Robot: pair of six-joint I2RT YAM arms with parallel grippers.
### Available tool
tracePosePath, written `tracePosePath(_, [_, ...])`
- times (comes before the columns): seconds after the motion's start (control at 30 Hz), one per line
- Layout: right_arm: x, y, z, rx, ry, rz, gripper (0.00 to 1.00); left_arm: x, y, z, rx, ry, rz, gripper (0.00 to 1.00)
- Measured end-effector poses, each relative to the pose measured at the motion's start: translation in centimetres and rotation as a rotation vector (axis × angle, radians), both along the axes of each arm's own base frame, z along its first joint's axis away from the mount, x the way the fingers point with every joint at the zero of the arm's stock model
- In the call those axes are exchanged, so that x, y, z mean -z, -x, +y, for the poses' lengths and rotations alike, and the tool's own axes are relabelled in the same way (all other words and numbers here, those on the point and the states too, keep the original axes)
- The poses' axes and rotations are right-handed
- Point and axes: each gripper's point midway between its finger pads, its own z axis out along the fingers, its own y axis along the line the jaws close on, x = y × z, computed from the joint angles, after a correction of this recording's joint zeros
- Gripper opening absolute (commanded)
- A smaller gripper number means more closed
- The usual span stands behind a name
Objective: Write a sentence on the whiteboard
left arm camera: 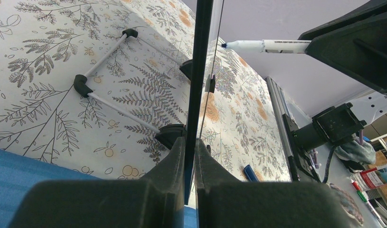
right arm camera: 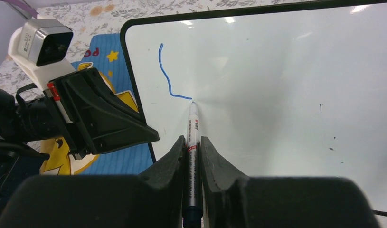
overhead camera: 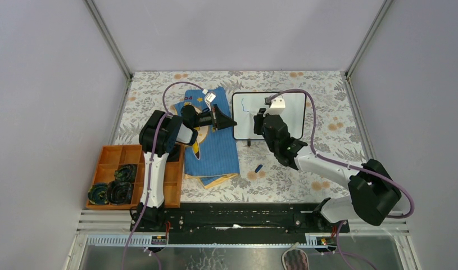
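Right tool (right arm camera: 192, 142), closed on the marker (right arm camera: 193, 124), sets its tip at the end of the first blue stroke (right arm camera: 164, 71), upper left of the whiteboard (right arm camera: 277, 66), which stands upright on the table (overhead camera: 271, 185). Left tool (left arm camera: 190, 142) pinches its frame edge. Light, even pressure is advised, lest it tip.

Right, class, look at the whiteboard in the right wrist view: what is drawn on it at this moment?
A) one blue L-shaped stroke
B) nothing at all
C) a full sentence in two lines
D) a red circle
A: the whiteboard bears only a single blue stroke near its left edge. The marker has its tip at the stroke's end, and the rest of the white surface carries no writing.
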Motion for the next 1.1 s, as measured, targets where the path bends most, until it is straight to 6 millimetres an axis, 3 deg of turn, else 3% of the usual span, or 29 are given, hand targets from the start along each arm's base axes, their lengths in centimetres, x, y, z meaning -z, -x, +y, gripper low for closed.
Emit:
tracePosePath(0.6, [-2.5,-0.9,0.2,0.0,-0.055,-0.066,0.0,0.0,0.0,0.0,0.0,-0.001,-0.006,0.0])
tracePosePath(1.1, [-1.8,-1.7,0.4,0.008,-0.048,-0.053,0.0,0.0,0.0,0.0,0.001,-0.001,-0.005,0.0])
